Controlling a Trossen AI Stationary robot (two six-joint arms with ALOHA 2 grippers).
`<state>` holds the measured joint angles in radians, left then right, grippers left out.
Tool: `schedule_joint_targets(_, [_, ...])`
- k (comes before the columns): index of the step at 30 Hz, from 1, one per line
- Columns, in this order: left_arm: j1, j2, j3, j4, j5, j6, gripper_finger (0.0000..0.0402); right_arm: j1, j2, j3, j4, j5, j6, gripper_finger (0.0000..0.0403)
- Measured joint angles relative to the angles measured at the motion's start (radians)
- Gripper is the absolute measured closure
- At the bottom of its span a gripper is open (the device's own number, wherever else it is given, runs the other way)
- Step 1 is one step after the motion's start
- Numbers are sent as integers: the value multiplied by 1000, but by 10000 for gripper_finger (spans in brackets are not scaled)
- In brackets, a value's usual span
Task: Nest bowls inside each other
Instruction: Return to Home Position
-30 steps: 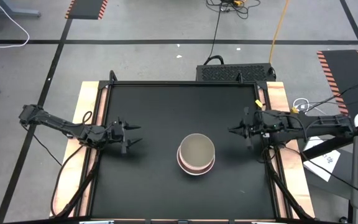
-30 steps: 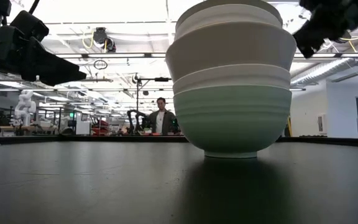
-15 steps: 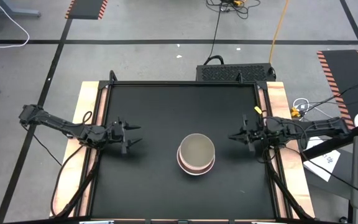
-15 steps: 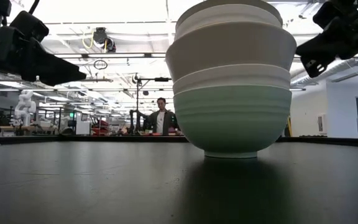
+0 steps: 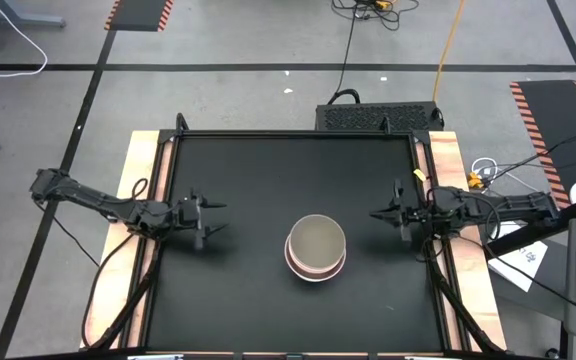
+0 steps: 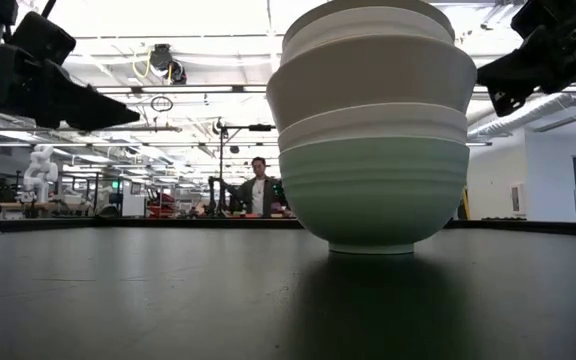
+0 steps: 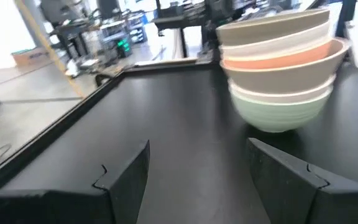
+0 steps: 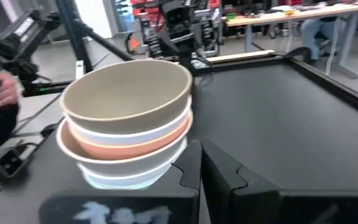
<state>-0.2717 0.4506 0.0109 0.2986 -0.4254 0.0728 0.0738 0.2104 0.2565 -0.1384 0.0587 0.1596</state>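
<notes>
The bowls [image 5: 316, 248] stand nested in one stack at the middle of the worktop [image 5: 268, 170], with the olive-tan bowl uppermost. They are judged light, stiff, smooth plastic: grip across a rim. Beyond, the left jaws hang released and the right jaws are clenched empty, both well apart from the stack.

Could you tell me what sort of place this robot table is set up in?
Probably a robotics lab or workshop: hazard-striped floor mats and loose cables lie beyond the table, and a person stands among workbenches and equipment behind it.
</notes>
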Motion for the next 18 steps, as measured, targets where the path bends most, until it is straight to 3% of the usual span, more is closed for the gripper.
schedule_joint_targets(8, [140,1,0,11,209,51,133,-103,2,-137,175,-23,32,403])
schedule_joint_targets(13, [280,1,0,13,400,61,133,-189,3,-221,327,-139,38,403])
schedule_joint_targets(18, [421,1,0,17,543,62,133,-269,4,-229,327,-214,3,403])
